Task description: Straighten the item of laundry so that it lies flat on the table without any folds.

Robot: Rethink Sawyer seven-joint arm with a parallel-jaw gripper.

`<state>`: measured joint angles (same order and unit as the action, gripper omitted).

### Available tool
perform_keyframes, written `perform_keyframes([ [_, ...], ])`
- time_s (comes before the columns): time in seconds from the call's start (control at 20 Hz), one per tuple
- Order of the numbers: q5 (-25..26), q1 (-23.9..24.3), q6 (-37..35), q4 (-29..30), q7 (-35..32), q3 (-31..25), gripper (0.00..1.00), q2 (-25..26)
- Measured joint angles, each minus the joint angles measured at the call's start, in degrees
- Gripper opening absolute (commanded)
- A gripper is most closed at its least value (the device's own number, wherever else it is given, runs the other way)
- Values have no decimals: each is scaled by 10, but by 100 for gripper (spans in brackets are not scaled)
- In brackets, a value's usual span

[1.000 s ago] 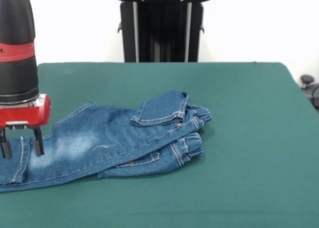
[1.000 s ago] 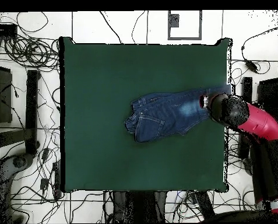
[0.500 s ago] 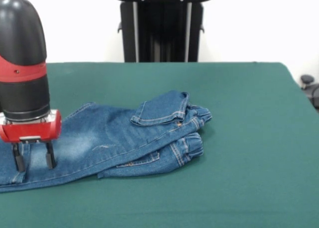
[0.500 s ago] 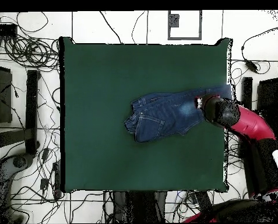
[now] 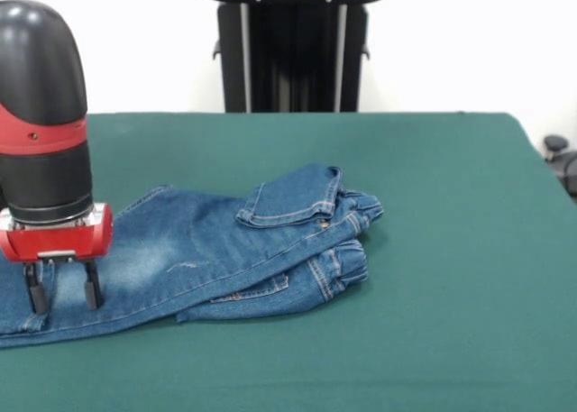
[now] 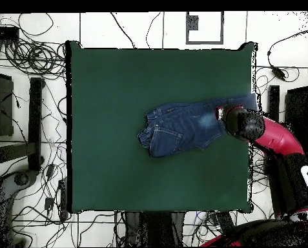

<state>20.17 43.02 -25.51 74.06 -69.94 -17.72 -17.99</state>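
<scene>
The item of laundry, a pair of small blue jeans (image 5: 225,250) (image 6: 182,126), lies on the green table (image 5: 433,205) (image 6: 117,97) folded over lengthwise, its waist bunched toward the middle and its legs running off to the left edge of the front view. My gripper (image 5: 63,290) (image 6: 219,115) stands upright over the legs at the front view's left. Its two black fingers (image 5: 91,286) are apart and reach down to the denim with nothing held between them.
Cables and dark equipment (image 6: 27,116) lie on the floor around the table in the overhead view. The red arm (image 6: 276,139) crosses the table's right edge there.
The gripper has moved along the legs toward the jeans' middle and lower, its fingers now at the cloth. The jeans have not shifted.
</scene>
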Motion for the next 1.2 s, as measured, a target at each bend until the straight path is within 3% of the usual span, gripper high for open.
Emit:
perform_keyframes([
  [1.2,0,0,0,4,0,0,100,-33],
])
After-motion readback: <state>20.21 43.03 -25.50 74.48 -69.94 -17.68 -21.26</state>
